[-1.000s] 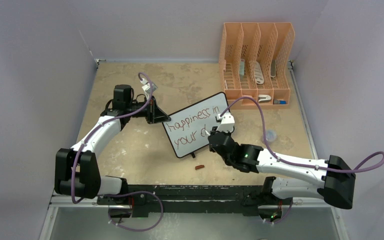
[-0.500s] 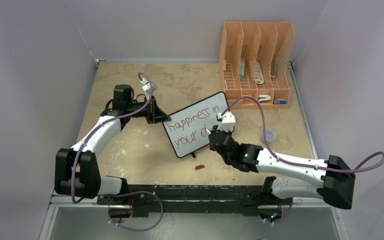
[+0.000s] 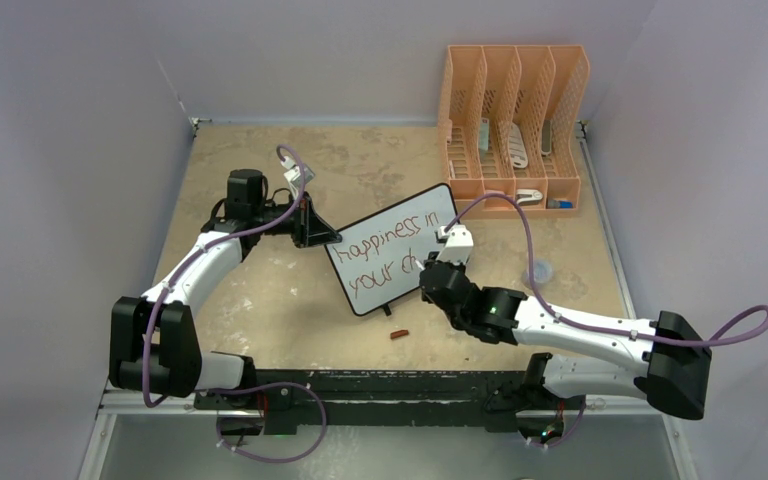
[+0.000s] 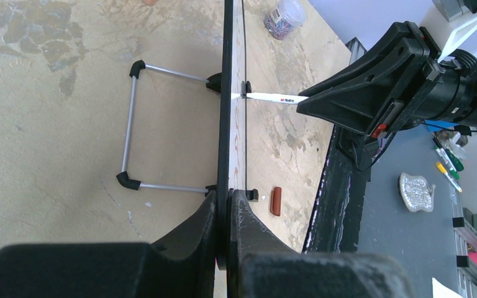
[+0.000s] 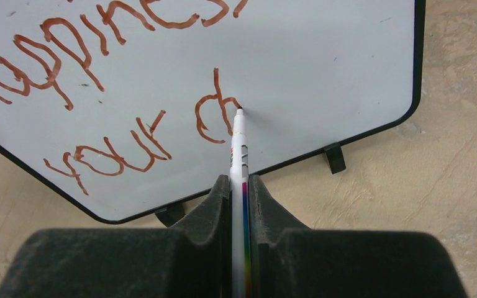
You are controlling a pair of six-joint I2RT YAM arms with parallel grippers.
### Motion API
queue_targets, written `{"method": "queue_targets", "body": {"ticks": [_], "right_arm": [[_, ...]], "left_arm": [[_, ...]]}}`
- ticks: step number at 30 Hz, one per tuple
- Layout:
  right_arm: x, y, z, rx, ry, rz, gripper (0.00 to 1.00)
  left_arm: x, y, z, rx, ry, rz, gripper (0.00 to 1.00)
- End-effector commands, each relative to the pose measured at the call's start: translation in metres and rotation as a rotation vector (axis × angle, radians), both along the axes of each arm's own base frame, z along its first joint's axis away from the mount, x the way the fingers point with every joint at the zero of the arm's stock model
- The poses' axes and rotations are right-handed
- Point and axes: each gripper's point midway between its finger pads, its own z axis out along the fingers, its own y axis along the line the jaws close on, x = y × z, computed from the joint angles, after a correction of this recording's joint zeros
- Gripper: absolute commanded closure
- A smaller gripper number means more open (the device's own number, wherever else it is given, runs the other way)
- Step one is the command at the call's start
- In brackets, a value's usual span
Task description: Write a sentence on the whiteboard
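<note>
Red-brown writing, our sentence (image 3: 392,238), sits on the whiteboard (image 5: 323,68), which stands near the middle of the table (image 3: 260,300), and we read "happiness in your" and a bit more. Our left gripper (image 4: 227,198) pinches the board's edge tight. Our right gripper (image 5: 239,181) squeezes a white marker (image 5: 238,146) whose tip touches the board at the last letter.

Bears a whiteboard (image 3: 392,255) propped on its wire stand mid-way across the mottled tan desk (image 3: 260,300), an orange file rack (image 3: 513,125) at the far right corner, a small red-brown cap (image 3: 398,334) near the front edge, and a small clear jar (image 3: 541,271) off to the right.
</note>
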Motion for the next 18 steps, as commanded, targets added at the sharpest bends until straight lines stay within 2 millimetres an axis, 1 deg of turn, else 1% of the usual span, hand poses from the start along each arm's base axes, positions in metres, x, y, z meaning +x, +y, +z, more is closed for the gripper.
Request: {"method": "queue_targets", "body": {"ticks": [1, 12, 18], "right_arm": [[-0.0044, -0.0073, -0.0044, 0.009, 0.03, -0.018, 1.0], [-0.0114, -0.0064, -0.0139, 0.005, 0.073, 0.001, 1.0], [-0.0113, -0.0071, -0.011, 0.014, 0.07, -0.004, 1.0]], "left_arm": [[0.0128, 0.0132, -0.026, 0.108, 0.019, 0.089, 1.0], [0.0129, 0.0132, -0.0253, 0.108, 0.017, 0.09, 1.0], [0.0136, 0.0134, -0.0253, 0.11, 0.016, 0.092, 1.0]]}}
